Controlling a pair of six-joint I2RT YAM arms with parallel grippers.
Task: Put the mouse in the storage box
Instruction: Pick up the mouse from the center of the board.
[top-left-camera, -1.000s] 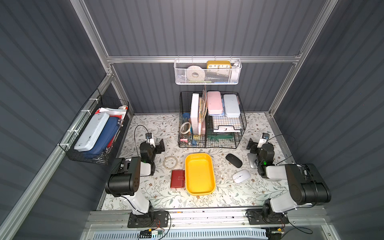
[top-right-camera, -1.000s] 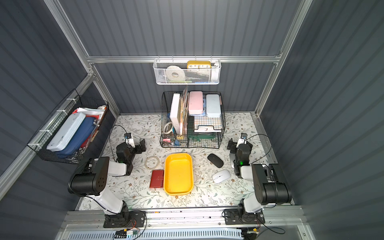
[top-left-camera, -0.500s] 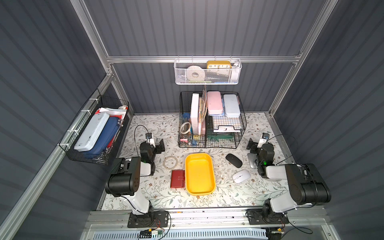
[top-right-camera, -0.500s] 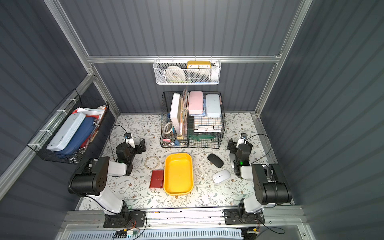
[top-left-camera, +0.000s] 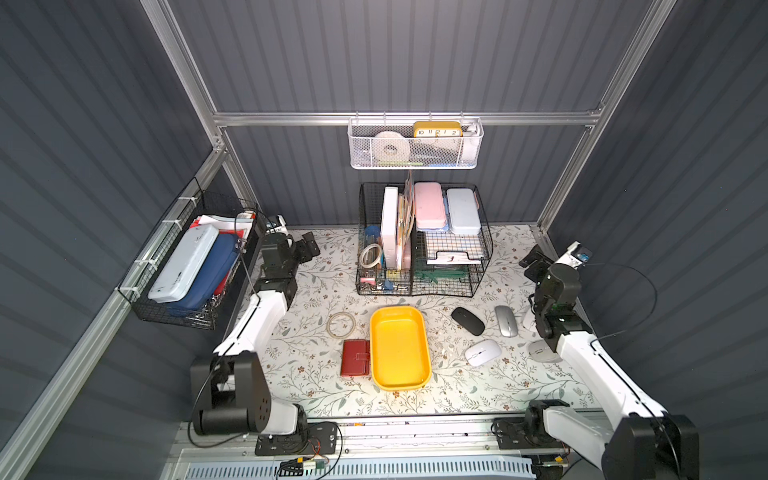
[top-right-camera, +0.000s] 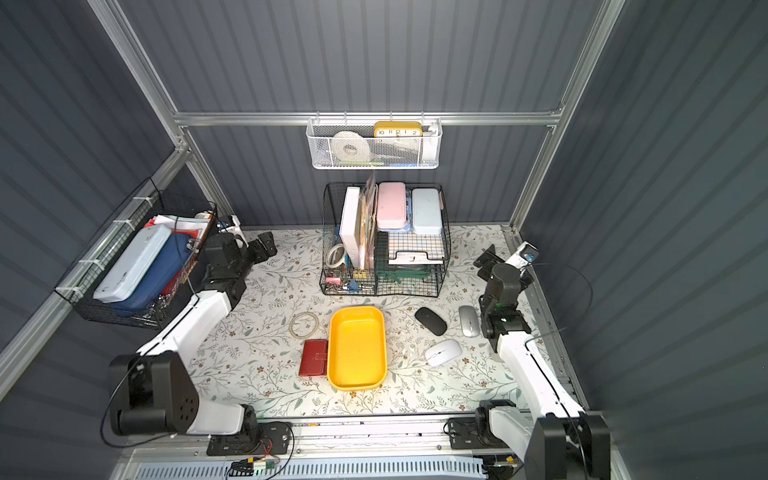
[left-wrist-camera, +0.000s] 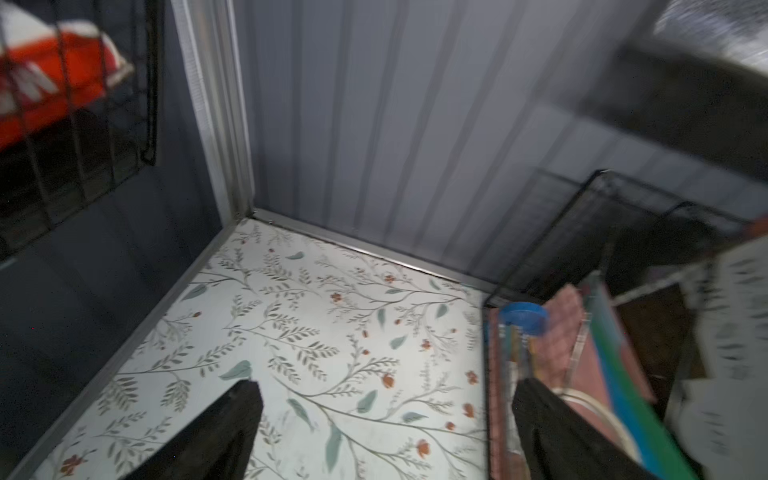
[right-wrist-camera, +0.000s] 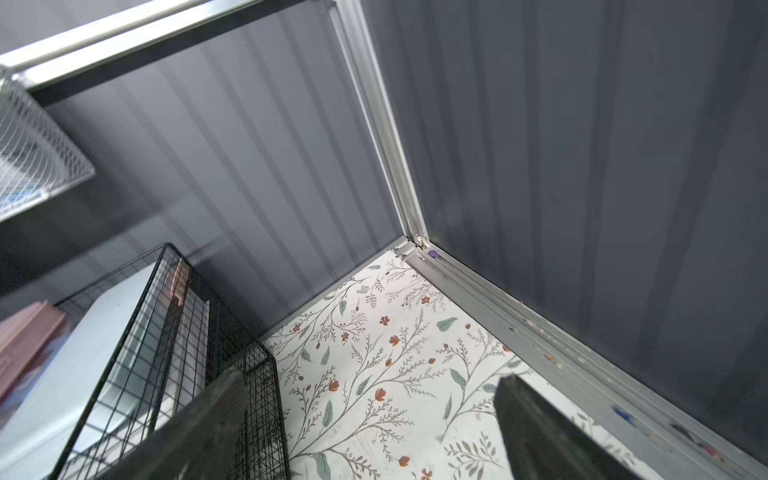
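The yellow storage box (top-left-camera: 400, 347) (top-right-camera: 356, 347) lies with nothing in it in the middle of the floral table. To its right lie a black mouse (top-left-camera: 468, 321) (top-right-camera: 431, 321), a silver mouse (top-left-camera: 505, 321) (top-right-camera: 469, 321) and a white mouse (top-left-camera: 482, 352) (top-right-camera: 443, 352). A further pale mouse (top-left-camera: 542, 351) shows beside the right arm. My left gripper (top-left-camera: 306, 248) (top-right-camera: 262, 247) (left-wrist-camera: 384, 384) is open at the back left, far from the mice. My right gripper (top-left-camera: 533, 264) (top-right-camera: 485, 266) (right-wrist-camera: 370, 376) is open at the back right, beyond the silver mouse. Both hold nothing.
A black wire organiser (top-left-camera: 424, 249) full of cases stands behind the box. A white mesh basket (top-left-camera: 415, 143) hangs on the back wall, and a black basket (top-left-camera: 187, 266) on the left wall. A red wallet (top-left-camera: 355, 357) touches the box's left side, near a tape ring (top-left-camera: 340, 325).
Both arms have unfolded and lifted, carrying their grippers toward the back corners. The mice and the box have not moved.
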